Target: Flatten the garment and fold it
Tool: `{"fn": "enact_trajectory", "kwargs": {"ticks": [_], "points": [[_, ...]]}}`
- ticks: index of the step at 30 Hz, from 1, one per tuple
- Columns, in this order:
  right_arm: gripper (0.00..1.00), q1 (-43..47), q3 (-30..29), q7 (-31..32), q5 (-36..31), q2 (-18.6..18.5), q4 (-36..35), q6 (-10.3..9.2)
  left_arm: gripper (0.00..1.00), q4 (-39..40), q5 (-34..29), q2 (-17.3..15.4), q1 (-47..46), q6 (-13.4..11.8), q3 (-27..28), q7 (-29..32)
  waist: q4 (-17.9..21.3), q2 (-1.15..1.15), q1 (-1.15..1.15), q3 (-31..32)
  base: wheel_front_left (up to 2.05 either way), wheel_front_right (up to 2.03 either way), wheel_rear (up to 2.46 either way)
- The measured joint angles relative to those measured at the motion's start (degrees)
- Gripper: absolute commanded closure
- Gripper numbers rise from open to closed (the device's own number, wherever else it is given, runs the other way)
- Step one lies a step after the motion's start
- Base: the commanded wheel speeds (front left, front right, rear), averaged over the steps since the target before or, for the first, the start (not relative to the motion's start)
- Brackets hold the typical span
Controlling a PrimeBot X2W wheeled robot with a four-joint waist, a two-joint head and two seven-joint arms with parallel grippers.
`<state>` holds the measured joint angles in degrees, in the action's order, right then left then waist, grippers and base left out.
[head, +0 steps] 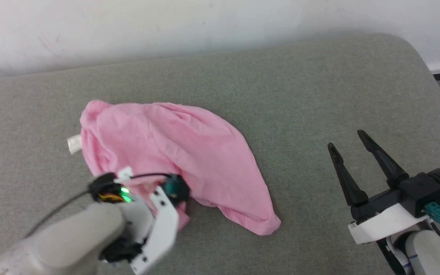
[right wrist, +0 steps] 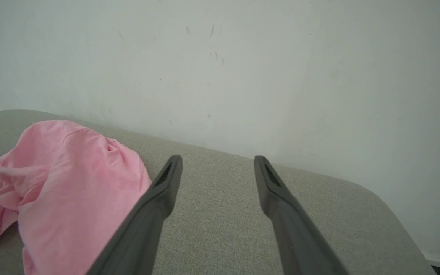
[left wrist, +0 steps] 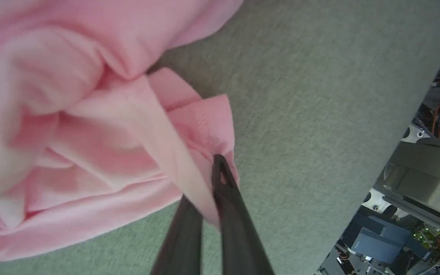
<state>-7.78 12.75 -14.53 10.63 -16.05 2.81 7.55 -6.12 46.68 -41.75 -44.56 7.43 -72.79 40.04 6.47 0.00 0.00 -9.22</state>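
Plainly dealing with a garment (head: 189,152) of thin, soft pink cloth: light, limp, wrinkly, likely to drape and bunch rather than hold any shape, and to drag along the tabletop (head: 319,88) when pulled. Not fragile, and not slippery by the look of it. Best taken at a hem (left wrist: 204,122) or corner, never mid-panel, so as to spread one layer and not lift a wad.

Lying in a crumpled mound left of centre on the tabletop, with a white label (head: 75,144) sticking out at its left edge. Not yet flat, so no folding yet. Pinched at its near edge by the left jaws, closed tight on a stitched hem fold, with loose cloth bunched just beyond. Well apart from the right jaws, spread wide and holding nothing, hovering over bare tabletop off to the garment's right. Probably calling for a second hold at the near-right corner (head: 269,229) before any stretching.
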Motion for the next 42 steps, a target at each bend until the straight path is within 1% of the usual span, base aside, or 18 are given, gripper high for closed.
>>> {"fn": "enact_trajectory", "kwargs": {"ticks": [4, 7, 9, 12, 14, 17, 19, 21, 24, 25, 26, 30, 32, 34, 36, 38, 40, 42], "points": [[0.00, 0.03, -1.30, -0.14, 0.00, -0.03, -0.24, -0.01, 1.00, 5.76, 0.10, 3.22, 1.06, 0.02, -0.46, -1.24, 0.55, 0.00, -0.01, 0.85, 0.00, 0.00, 0.00], [0.00, 0.04, -1.91, -0.14, -0.01, 0.01, -0.57, -0.01, 1.00, 5.70, 0.21, 7.99, 0.85, 0.02, -0.48, -4.35, 1.06, 0.00, 0.00, 0.32, 0.00, 0.00, 0.00], [0.00, -0.01, -2.05, -0.14, -0.04, 0.14, -0.80, -0.01, 1.00, 3.81, -1.38, 12.01, 0.44, 0.02, -0.48, -5.60, 1.48, 0.00, 0.00, -0.46, 0.00, 0.00, 0.00], [0.00, -0.24, -1.82, -0.14, -0.09, 0.47, -1.04, -0.01, 1.00, -1.67, -2.09, 18.12, 0.34, 0.02, -0.56, -8.23, 2.39, 0.00, 0.01, -1.76, 0.00, 0.00, 0.00], [0.00, -0.54, -1.89, -0.15, -0.09, 0.76, -1.11, -0.01, 1.00, -4.66, -4.89, 21.12, 0.32, 0.02, -0.54, -8.62, 3.20, 0.00, 0.00, -2.66, 0.00, 0.00, 0.00], [0.00, -1.02, -2.68, -0.15, -0.09, 0.98, -1.05, -0.01, 1.00, -8.37, -4.80, 25.17, 0.35, 0.02, -0.54, -11.74, 4.30, 0.00, 0.01, -4.12, 0.00, 0.00, 0.00], [0.00, -1.16, -3.18, -0.15, -0.11, 1.03, -1.02, -0.01, 1.00, -9.99, -4.90, 27.50, 0.41, 0.02, -0.54, -12.32, 4.88, 0.00, 0.00, -5.02, 0.00, 0.00, 0.00], [0.00, -1.16, -3.21, -0.15, -0.19, 1.33, -0.97, -0.01, 1.00, -11.23, -5.03, 29.07, 0.66, 0.02, -0.53, -12.23, 5.30, 0.00, 0.00, -5.72, 0.00, 0.00, 0.00], [0.00, -1.25, -2.94, -0.15, -0.51, 1.68, -0.36, 0.00, 1.00, -13.58, -6.26, 29.72, 1.27, 0.03, -0.64, -12.46, 5.51, 0.00, 0.01, -5.92, 0.00, 0.00, 0.00], [0.00, -1.34, -2.91, -0.15, -0.51, 1.68, -0.24, 0.00, 0.62, -14.50, -6.80, 29.65, 1.28, 0.03, -0.62, -13.79, 5.51, 0.00, 0.00, -5.72, 0.00, 0.00, 0.00], [0.00, -1.35, -2.94, -0.15, -0.51, 1.62, -0.15, -0.01, 0.00, -15.27, -6.92, 29.64, 1.27, 0.03, -0.58, -15.44, 5.47, 0.00, 0.00, -5.47, 0.00, 0.00, 0.00], [0.00, -0.90, -3.24, -0.15, -0.60, 1.02, 0.33, 0.00, 0.00, -16.67, -7.42, 29.45, 0.51, 0.03, -0.55, -25.92, 4.95, 0.00, 0.00, -3.81, 0.00, 0.00, 0.00], [0.00, 0.07, -3.45, -0.15, -0.66, 0.54, 0.36, -0.01, 0.00, -17.00, -8.20, 29.25, -0.09, -0.01, 0.86, -31.03, 4.44, 0.00, 0.00, -2.64, 0.00, 0.00, 0.00], [0.00, 1.09, -3.50, -0.15, -0.69, 0.03, 0.37, -0.01, 0.00, -16.57, -8.47, 28.74, -0.36, -1.11, 2.70, -34.88, 3.74, 0.00, 0.00, -1.25, 0.00, 0.00, 0.00], [0.00, 1.77, -3.37, -0.14, -1.02, -0.38, 0.24, -0.01, 0.00, -15.26, -8.68, 27.85, -0.34, -3.24, 4.60, -38.08, 2.85, 0.00, -0.01, 0.24, 0.00, 0.00, 0.00], [0.00, 2.14, -2.97, -0.10, -1.16, -0.99, -0.01, -0.01, 0.00, -13.38, -9.10, 26.47, -0.33, -6.11, 6.93, -41.12, 1.92, 0.00, -0.01, 1.58, 0.00, 0.00, 0.00], [0.00, 2.11, -2.43, 0.44, -1.63, -1.91, -0.49, -0.01, 0.00, -11.61, -10.15, 24.50, -0.29, -10.03, 9.66, -44.56, 0.92, 0.00, -0.02, 2.61, 0.00, 0.00, 0.00], [0.00, 1.91, -1.44, 1.26, -1.69, -2.79, -0.91, 0.00, 0.00, -10.16, -11.24, 22.03, 0.02, -14.49, 12.84, -48.51, -0.02, 0.00, -0.01, 3.45, 0.00, 0.00, 0.00]]}}
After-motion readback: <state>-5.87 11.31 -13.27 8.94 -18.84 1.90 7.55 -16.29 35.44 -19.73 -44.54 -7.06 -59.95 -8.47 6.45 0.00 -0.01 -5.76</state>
